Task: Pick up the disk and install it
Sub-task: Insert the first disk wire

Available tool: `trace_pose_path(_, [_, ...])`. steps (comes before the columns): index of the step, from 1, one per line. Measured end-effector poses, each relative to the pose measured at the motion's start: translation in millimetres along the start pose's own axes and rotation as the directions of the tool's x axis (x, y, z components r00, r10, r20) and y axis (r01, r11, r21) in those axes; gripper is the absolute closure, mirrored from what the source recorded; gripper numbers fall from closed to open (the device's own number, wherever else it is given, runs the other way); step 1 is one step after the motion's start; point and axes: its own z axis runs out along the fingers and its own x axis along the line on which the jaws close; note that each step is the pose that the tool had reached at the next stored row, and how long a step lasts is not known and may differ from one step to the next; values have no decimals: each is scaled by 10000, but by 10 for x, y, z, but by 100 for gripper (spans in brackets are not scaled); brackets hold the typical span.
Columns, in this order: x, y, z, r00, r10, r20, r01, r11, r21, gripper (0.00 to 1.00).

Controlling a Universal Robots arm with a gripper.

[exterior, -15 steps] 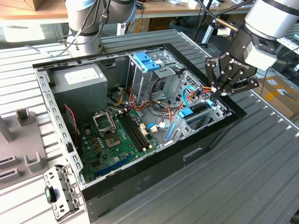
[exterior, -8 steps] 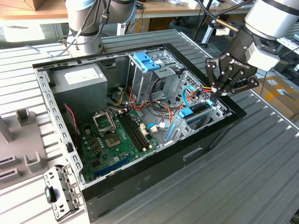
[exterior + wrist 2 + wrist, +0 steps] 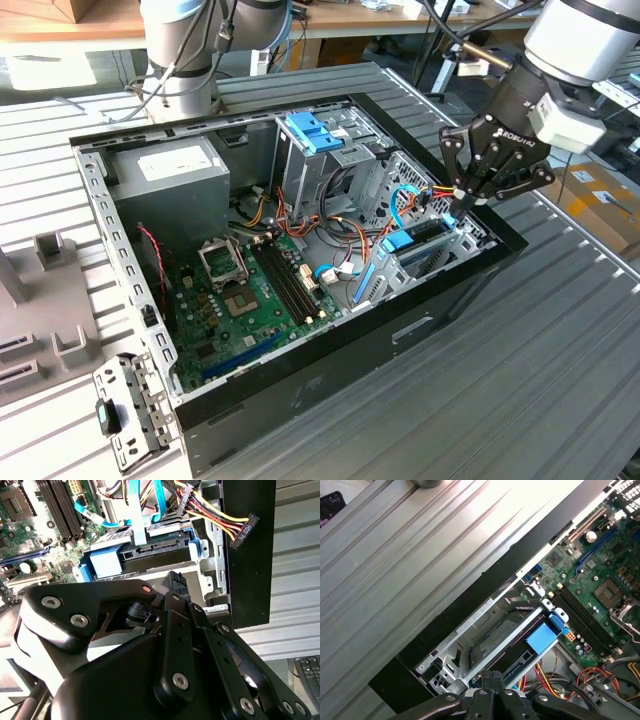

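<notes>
In the second wrist view the gripper point(image 3: 172, 582) fills the foreground, black linkages meeting over the disk point(image 3: 150, 555), which lies seated in a metal bay at the case's corner, its blue side rail point(image 3: 102, 562) showing and its connector edge bare. The fingers look drawn narrow together at the disk's edge; whether they clamp it I cannot tell. A loose power plug point(image 3: 243, 531) hangs just beside the bay, over the black case wall point(image 3: 250, 555). In the first wrist view the same bay shows from the other side, a blue tab point(image 3: 542, 637) on the disk's rail, and beyond it the green motherboard point(image 3: 590, 585).

In the exterior view the gripper point(image 3: 462, 205) reaches down into the case's corner at the exterior view's right. The open computer case point(image 3: 300, 390) lies flat on a ribbed grey metal surface point(image 3: 540, 380). Farther in sit a grey power supply point(image 3: 165, 175) with a white sticker and a blue drive tray point(image 3: 312, 132). Wooden benches point(image 3: 60, 25) stand behind. No print but the gripper's ROBOTIQ name is legible enough to trust.
</notes>
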Motion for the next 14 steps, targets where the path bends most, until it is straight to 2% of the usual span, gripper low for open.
trace_pose_path(4, [0, 0, 0, 9995, -300, -14, 300, 9995, -12, 89])
trace_pose_path(5, [0, 0, 0, 9967, -811, -36, 811, 9967, -33, 89])
trace_pose_path(6, [0, 0, 0, 9940, -1091, -48, 1091, 9940, -45, 89])
trace_pose_path(7, [0, 0, 0, 9899, -1418, -61, 1418, 9899, -60, 89])
trace_pose_path(8, [0, 0, 0, 9871, -1602, -68, 1602, 9871, -69, 89])
trace_pose_path(14, [0, 0, 0, 9803, -1973, -83, 1972, 9803, -86, 89])
